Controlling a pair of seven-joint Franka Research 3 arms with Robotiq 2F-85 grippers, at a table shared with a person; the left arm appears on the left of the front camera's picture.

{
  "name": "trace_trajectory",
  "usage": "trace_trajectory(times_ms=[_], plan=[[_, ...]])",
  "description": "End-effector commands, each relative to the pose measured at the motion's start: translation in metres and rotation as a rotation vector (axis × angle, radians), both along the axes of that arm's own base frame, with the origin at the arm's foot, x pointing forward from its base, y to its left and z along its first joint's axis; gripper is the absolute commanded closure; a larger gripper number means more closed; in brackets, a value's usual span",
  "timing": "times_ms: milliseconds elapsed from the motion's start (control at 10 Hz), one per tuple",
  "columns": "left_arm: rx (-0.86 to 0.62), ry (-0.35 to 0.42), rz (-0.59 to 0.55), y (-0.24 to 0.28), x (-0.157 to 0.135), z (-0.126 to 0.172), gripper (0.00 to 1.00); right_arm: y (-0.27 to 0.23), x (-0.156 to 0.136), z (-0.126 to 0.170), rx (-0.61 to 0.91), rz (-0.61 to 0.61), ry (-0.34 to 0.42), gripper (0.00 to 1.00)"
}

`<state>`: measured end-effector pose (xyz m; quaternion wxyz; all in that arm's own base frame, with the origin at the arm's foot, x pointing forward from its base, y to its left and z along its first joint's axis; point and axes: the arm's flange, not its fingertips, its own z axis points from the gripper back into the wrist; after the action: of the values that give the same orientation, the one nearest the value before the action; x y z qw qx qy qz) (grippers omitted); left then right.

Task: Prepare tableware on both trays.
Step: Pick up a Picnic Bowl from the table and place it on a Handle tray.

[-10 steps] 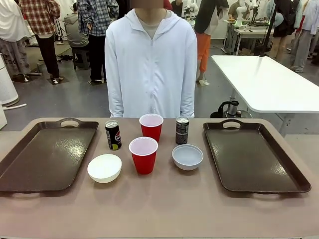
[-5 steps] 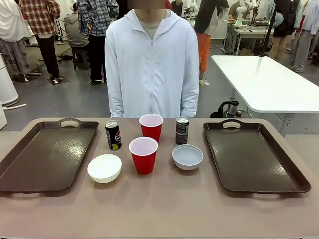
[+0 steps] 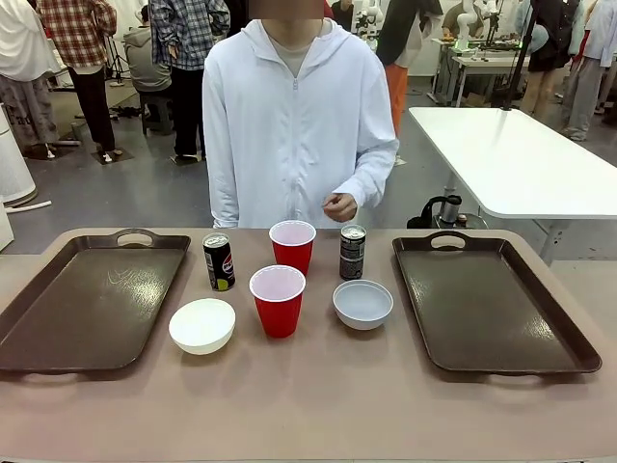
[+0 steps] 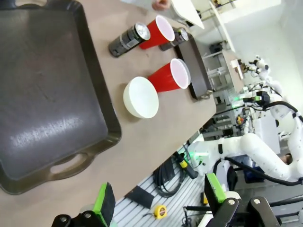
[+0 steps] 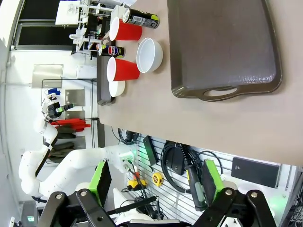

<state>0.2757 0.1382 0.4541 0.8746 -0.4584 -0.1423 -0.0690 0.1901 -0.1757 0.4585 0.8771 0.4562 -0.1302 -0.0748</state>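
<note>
Two brown trays lie bare, one at the left [image 3: 87, 299] and one at the right [image 3: 492, 299]. Between them on the table stand two red cups [image 3: 278, 301] [image 3: 292, 246], a Pepsi can [image 3: 219, 261], a second dark can [image 3: 353, 253] and two white bowls [image 3: 202, 325] [image 3: 362, 304]. My left gripper [image 4: 158, 198] hangs open high off the table's near edge, in front of the left tray [image 4: 42, 85]. Off the table's near edge, beyond the right tray [image 5: 220, 42], my right gripper [image 5: 156, 182] is open too. Neither holds anything.
A person in a white hoodie stands at the far side, one hand [image 3: 339, 206] raised just behind the second can. Cables and a tape measure [image 5: 156, 178] lie on the floor below the near edge. A white table [image 3: 521, 159] stands behind at the right.
The person's hand has come up from their side to just above the far edge, near the second can. Nothing on the table has moved.
</note>
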Motion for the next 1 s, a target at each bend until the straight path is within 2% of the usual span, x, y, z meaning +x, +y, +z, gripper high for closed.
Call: trace_trajectory(times_ms=[0,500,600,700,900], plan=[[-0.013,-0.011,0.006,0.003,0.0,0.0,0.0,0.0,0.0,0.001,0.009,0.0,-0.004,0.0],[0.0,0.0,0.0,0.0,0.0,0.0,0.0,0.0,0.0,0.001,0.009,0.0,-0.004,0.0],[0.123,-0.016,0.003,-0.015,-0.004,0.012,0.0,0.0,0.0,0.001,0.009,0.0,-0.004,0.0],[0.265,0.006,0.034,-0.036,0.001,0.025,0.0,0.0,0.0,0.001,0.009,0.0,-0.004,0.0],[0.503,0.059,0.06,-0.089,0.027,0.058,0.0,0.0,0.0,0.001,0.009,0.0,-0.004,0.0]])
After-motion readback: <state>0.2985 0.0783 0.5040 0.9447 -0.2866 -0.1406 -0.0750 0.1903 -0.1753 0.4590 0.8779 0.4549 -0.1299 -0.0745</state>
